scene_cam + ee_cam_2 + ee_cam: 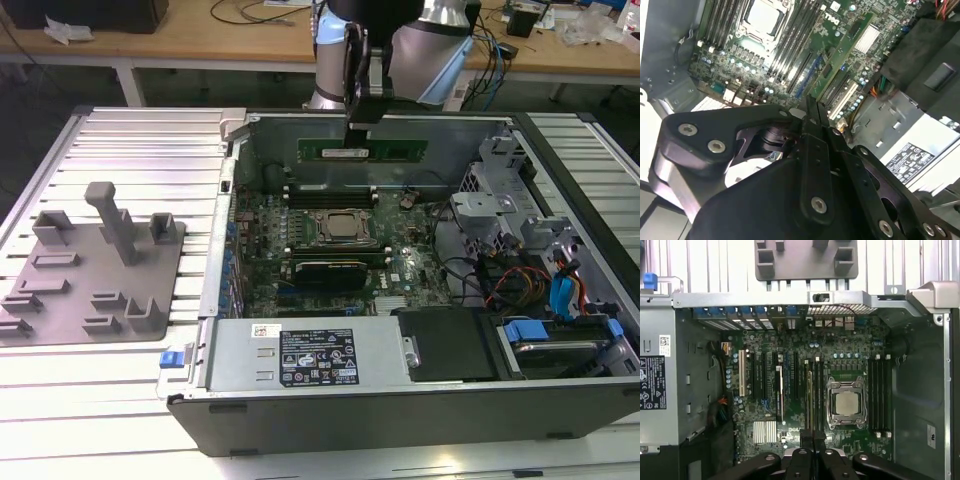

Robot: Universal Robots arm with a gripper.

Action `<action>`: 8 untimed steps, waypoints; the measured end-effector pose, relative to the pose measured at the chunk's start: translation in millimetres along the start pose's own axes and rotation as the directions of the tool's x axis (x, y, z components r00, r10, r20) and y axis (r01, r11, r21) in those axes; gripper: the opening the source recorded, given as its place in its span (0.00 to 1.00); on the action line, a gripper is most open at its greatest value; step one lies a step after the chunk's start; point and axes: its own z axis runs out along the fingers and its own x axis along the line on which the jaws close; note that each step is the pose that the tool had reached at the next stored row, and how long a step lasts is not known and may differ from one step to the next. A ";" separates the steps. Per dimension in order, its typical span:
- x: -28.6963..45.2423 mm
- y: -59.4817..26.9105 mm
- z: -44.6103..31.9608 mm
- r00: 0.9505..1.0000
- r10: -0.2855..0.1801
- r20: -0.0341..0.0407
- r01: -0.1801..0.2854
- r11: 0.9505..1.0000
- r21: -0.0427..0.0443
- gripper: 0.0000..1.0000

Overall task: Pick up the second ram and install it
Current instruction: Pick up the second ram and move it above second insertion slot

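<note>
One stick, the second ram (400,151), hangs level over the open computer case (400,410), above the motherboard (330,240), over the slots between the CPU socket and the power supply. The gripper (357,138) has its fingers (360,112) closed on the ram's upper edge, about mid-length. In the first wrist view the ram (810,400) shows edge-on beside the CPU socket (846,402). A grey holder tray (90,270) lies on the desk (120,400) near the edge at the exterior view's left.
</note>
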 end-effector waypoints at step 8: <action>-3.9 0.1 10.7 1.000 0.015 0.000 -0.015 1.000 0.000 0.09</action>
